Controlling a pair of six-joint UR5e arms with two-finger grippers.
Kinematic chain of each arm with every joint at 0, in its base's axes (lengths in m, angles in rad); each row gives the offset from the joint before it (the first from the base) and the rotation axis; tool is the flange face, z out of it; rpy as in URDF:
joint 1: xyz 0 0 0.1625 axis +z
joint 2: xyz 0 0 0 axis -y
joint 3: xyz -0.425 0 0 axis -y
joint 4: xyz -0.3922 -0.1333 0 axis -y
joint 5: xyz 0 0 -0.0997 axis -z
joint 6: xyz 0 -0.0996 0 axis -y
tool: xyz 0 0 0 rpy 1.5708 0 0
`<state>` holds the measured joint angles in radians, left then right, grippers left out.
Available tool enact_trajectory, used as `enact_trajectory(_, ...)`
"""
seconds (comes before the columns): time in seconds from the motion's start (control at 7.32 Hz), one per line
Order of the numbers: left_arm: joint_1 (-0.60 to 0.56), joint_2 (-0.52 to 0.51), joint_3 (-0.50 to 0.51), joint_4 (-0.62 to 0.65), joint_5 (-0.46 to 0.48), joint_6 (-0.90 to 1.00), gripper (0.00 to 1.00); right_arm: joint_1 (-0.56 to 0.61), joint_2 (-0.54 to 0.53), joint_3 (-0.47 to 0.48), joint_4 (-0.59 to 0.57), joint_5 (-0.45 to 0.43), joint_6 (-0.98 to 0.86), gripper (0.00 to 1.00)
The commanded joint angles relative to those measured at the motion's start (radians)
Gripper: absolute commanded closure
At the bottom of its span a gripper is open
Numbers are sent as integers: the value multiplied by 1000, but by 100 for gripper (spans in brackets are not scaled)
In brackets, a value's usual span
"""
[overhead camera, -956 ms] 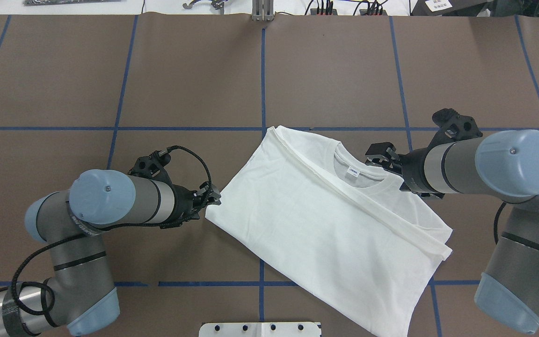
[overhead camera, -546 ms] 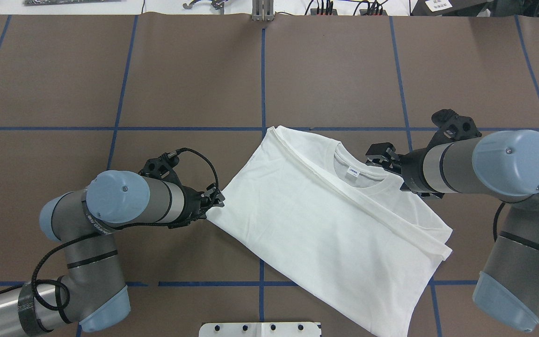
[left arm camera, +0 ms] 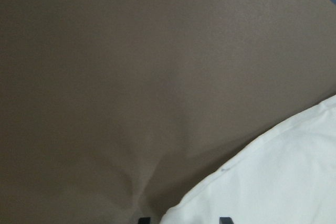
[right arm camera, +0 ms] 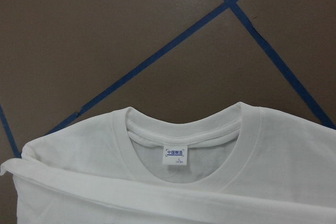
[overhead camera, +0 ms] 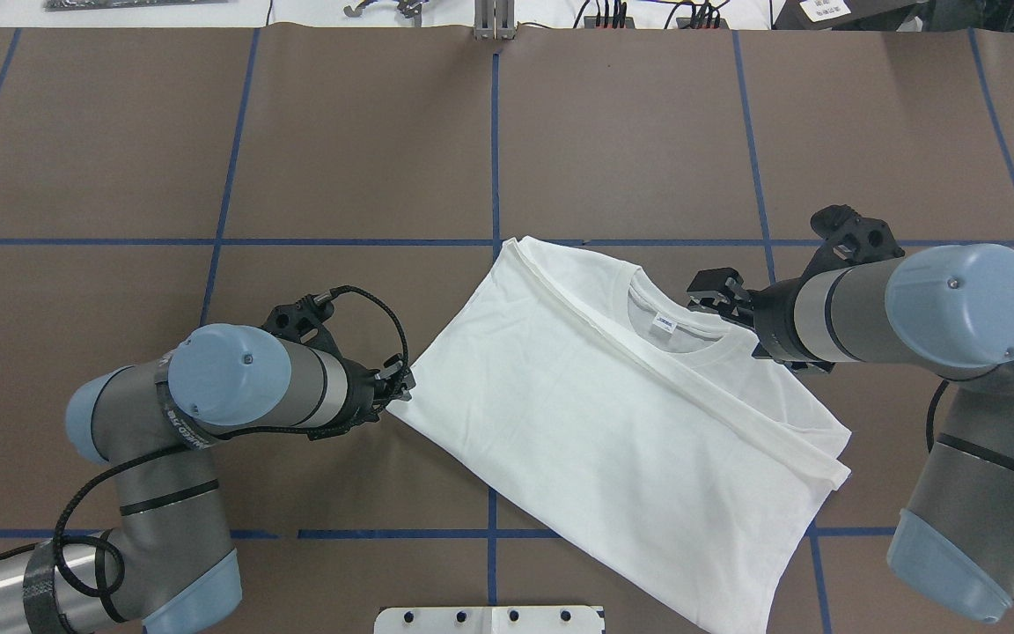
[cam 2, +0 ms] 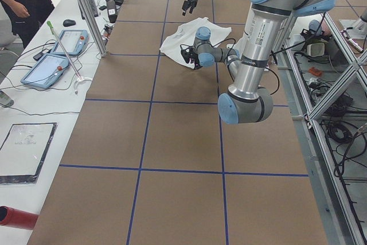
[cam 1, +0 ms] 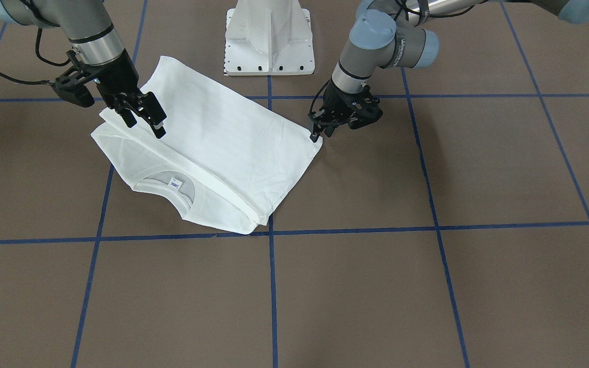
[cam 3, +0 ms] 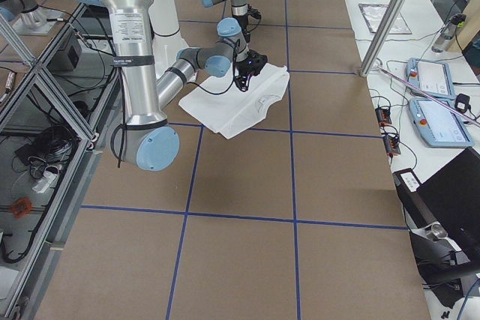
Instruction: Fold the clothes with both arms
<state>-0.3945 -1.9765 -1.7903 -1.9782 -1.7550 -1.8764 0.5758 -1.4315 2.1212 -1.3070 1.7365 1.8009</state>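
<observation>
The white shirt [overhead camera: 613, 423] lies folded on the brown counter [overhead camera: 340, 132], set at a slant across the blue tape lines [overhead camera: 495, 158], just in front of the white pedestal base [cam 1: 269, 36]. Its front faces up, and one long fold edge runs across it below the collar [right arm camera: 184, 129], which points away from the robot with its small label [right arm camera: 177, 154] showing inside. The left pincer [overhead camera: 400, 387] sits low at the shirt's corner nearest the left arm. In the left wrist view its two fingertips [left arm camera: 226, 220] stand apart at the bottom edge with the rounded corner of cloth between them, so it is released and not clamped on the fabric. Whether the tips touch the counter cannot be told. The right pincer [cam 1: 146, 120] hangs above the shirt near the collar and shoulder, angled downward, with its fingers spread wide and nothing between them. The right wrist view looks straight onto the collar and the tape lines beyond it, and none of that pincer's fingers show there.
</observation>
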Motion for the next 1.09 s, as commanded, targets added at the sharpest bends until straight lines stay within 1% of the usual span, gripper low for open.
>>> enact_trajectory(0.0, 11, -8, -3, 12, 0, -1, 45, 1, -1, -4, 0, 0, 0, 0)
enact_trajectory(0.41, 36, -12, 14, 9, 0, 0, 47, 1, -3, -17, 0, -2, 2, 0)
enact_trajectory(0.55, 36, -15, 16, 7, 0, 2, 51, 3, -3, -17, 0, -2, 0, 0)
enact_trajectory(0.96, 34, -30, 19, 4, 0, 16, 98, 3, -7, -20, -2, -11, -2, 0)
